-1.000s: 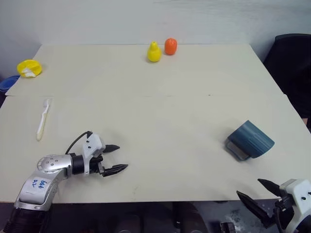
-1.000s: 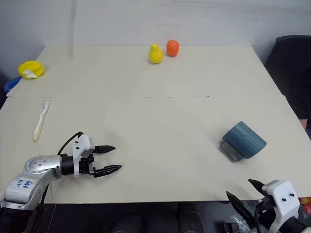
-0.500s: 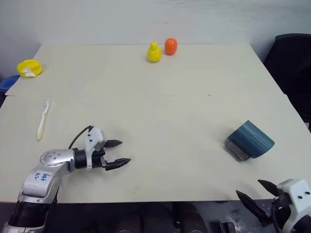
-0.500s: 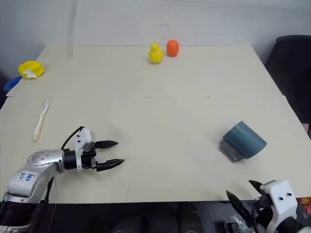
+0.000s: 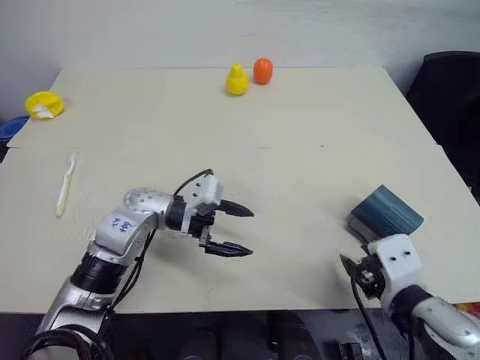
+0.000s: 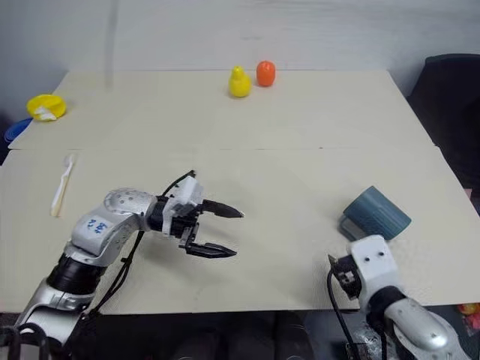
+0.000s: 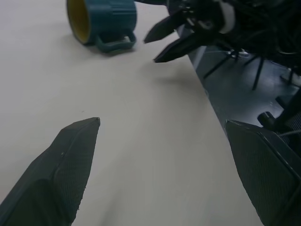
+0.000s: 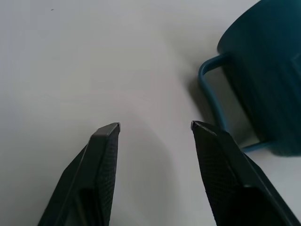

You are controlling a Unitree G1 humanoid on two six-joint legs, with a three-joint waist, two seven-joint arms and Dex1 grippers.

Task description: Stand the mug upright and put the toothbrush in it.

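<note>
Both pincers [image 5: 238,229] [image 8: 155,126] now nearer, jaws apart, empty; mug [image 5: 388,214] on its side, mouth toward left pincer.

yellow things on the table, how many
2: a yellow pear-shaped toy at the far edge beside an orange one, and a yellow bowl at the far left corner.

Head cameras look down across the table [image 5: 300,150]; both close wrist cameras face the fallen mug [image 8: 263,70] near its right edge.

Ribbed matt mug [image 5: 387,213], textured black fingers [image 8: 101,169]
</note>
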